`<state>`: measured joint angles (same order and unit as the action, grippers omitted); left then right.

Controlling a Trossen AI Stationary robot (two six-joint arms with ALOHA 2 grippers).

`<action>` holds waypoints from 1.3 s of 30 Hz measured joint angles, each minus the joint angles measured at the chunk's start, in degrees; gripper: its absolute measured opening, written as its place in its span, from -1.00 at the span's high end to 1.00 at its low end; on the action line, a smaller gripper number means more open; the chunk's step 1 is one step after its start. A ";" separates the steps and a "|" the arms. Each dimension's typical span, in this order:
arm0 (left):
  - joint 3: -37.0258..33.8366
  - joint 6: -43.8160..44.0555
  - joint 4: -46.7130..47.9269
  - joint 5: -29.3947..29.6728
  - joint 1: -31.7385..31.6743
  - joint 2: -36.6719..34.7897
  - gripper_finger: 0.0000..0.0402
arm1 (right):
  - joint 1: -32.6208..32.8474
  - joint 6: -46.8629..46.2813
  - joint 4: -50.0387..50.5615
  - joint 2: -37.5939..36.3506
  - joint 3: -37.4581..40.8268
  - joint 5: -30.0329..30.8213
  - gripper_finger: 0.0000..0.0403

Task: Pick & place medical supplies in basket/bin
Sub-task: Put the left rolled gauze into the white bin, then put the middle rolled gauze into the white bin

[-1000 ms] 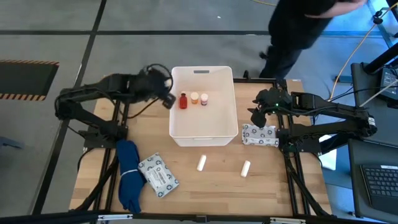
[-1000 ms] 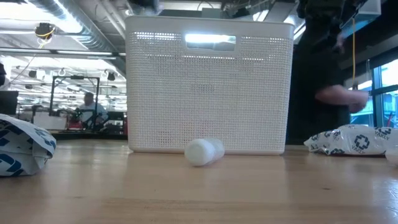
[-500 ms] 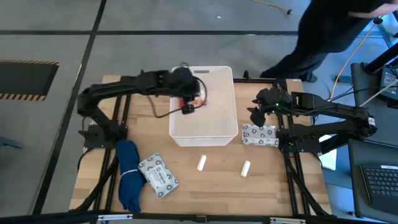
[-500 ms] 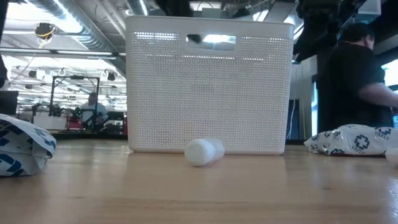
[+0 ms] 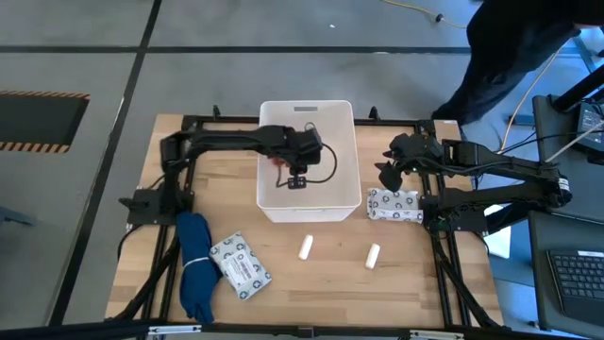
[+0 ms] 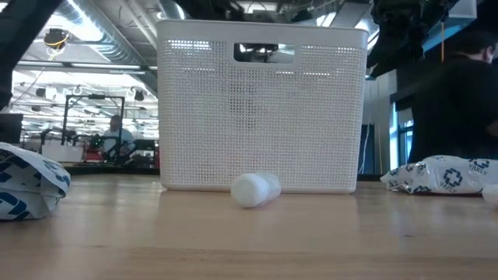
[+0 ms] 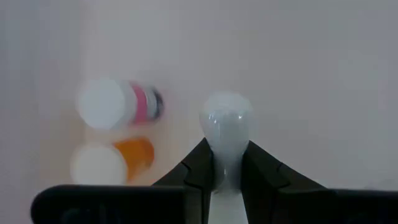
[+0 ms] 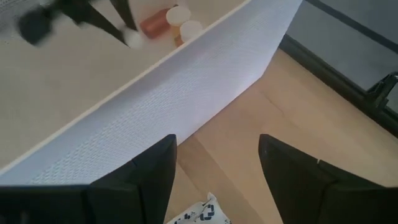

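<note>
Two white cylinders [image 5: 305,247] lie on the table [image 5: 415,274] near the tub [image 5: 342,194]. A packet [image 5: 394,204] sits just right of it, under the right gripper [image 8: 214,168], fingers apart. Over the tub, the left gripper [image 7: 225,163] clamps a white cylinder [image 7: 226,130] beside two vials [image 7: 118,103].
</note>
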<state>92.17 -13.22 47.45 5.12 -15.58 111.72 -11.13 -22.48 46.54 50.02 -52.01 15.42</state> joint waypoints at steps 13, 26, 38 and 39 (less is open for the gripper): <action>-0.01 2.35 0.70 3.84 -1.07 9.51 0.71 | 0.01 -1.40 0.03 0.01 0.00 0.00 -0.14; -0.01 3.84 0.98 6.74 -1.04 9.39 0.26 | 0.01 -1.29 0.09 0.02 0.00 -0.02 -0.14; 13.19 8.75 11.30 7.24 -0.31 5.57 0.10 | 0.01 -1.23 1.58 0.02 0.00 -0.02 -0.14; 14.68 10.00 11.74 7.28 -0.11 4.84 0.10 | -0.01 -1.25 1.62 0.00 0.00 -0.01 -0.14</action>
<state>106.85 -3.22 59.20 12.40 -15.68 116.56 -11.14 -23.72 48.16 50.02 -52.01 15.41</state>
